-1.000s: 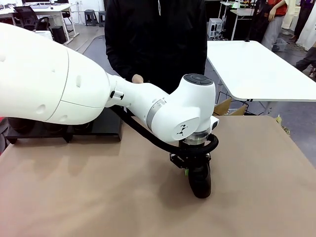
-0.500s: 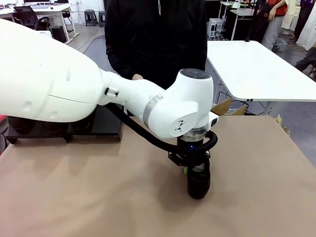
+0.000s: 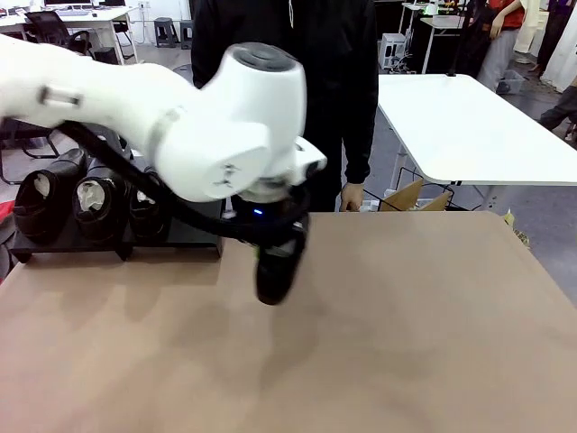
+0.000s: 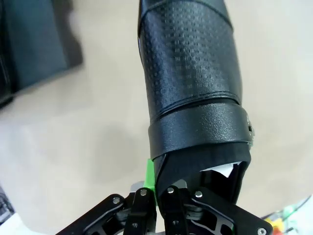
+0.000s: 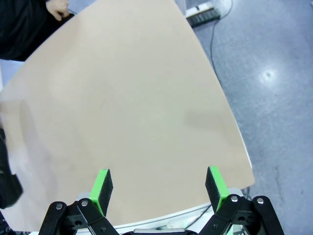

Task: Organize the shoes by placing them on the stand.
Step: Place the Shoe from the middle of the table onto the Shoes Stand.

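Your left gripper (image 4: pixel 155 196) is clamped on the collar of the glossy black leather ankle shoe (image 3: pixel 273 271), hanging toe-down above the tan bench (image 3: pixel 379 343) near the low matte-black stand (image 3: pixel 194 233); expect light, slick, pliable leather, so grip the paper-stuffed rim.

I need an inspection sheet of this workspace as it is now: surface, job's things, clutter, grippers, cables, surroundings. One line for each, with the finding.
Surface: tan tabletop, bare in the middle and on the right.
Job's things: three black glossy leather shoes with whitish stuffing lie on the low matte-black stand at far left; a fourth shoe hangs above the tabletop in the left gripper.
Clutter: nothing seen.
Grippers: left gripper shut on the fourth shoe's collar; right gripper open, over the tabletop.
Cables: a black cable loops under the left arm.
Surroundings: a person in black stands at the far side; a white table behind.
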Available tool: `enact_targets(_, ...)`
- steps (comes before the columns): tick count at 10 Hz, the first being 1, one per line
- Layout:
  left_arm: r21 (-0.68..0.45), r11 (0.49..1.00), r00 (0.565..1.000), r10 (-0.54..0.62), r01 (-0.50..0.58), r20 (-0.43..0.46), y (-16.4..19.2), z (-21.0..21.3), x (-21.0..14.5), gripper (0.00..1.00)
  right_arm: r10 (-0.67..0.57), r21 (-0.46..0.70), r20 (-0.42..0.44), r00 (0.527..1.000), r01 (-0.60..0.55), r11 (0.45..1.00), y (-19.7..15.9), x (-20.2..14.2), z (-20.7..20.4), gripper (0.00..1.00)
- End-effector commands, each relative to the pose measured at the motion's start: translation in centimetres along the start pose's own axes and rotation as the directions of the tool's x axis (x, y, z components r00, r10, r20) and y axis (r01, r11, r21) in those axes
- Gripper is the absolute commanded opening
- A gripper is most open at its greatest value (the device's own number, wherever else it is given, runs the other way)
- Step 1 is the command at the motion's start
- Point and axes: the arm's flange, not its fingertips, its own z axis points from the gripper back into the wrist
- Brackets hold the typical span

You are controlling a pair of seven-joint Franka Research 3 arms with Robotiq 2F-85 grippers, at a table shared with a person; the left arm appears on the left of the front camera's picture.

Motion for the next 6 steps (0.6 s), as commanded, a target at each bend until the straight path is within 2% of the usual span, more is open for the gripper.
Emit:
enact_targets(1,-0.009,1.0,1.0,0.01,-0.01,0.008,3.7,-0.7,0.7,0.0,0.005,0.01,-0.001,1.0,-0.005,1.0,0.0,0.1,-0.1,1.0)
enact_targets(2,0.0,1.0,1.0,0.0,0.0,0.0,0.0,0.0,0.0,0.0,0.005,0.01,-0.001,1.0,-0.005,1.0,0.0,0.1,-0.1,1.0)
enact_targets(4,0.0,1.0,1.0,0.0,0.0,0.0,0.0,0.0,0.0,0.0,0.005,0.01,-0.001,1.0,-0.005,1.0,0.0,0.1,-0.1,1.0)
enact_targets(5,0.016,1.0,1.0,-0.002,0.002,-0.003,2.2,-0.4,0.5,0.0,0.005,0.01,-0.001,1.0,-0.005,1.0,0.0,0.1,-0.1,1.0)
enact_targets(6,0.078,0.997,0.999,-0.004,0.001,0.034,3.3,-0.7,0.8,0.0,0.005,0.01,-0.001,1.0,-0.005,1.0,0.0,0.1,-0.1,1.0)
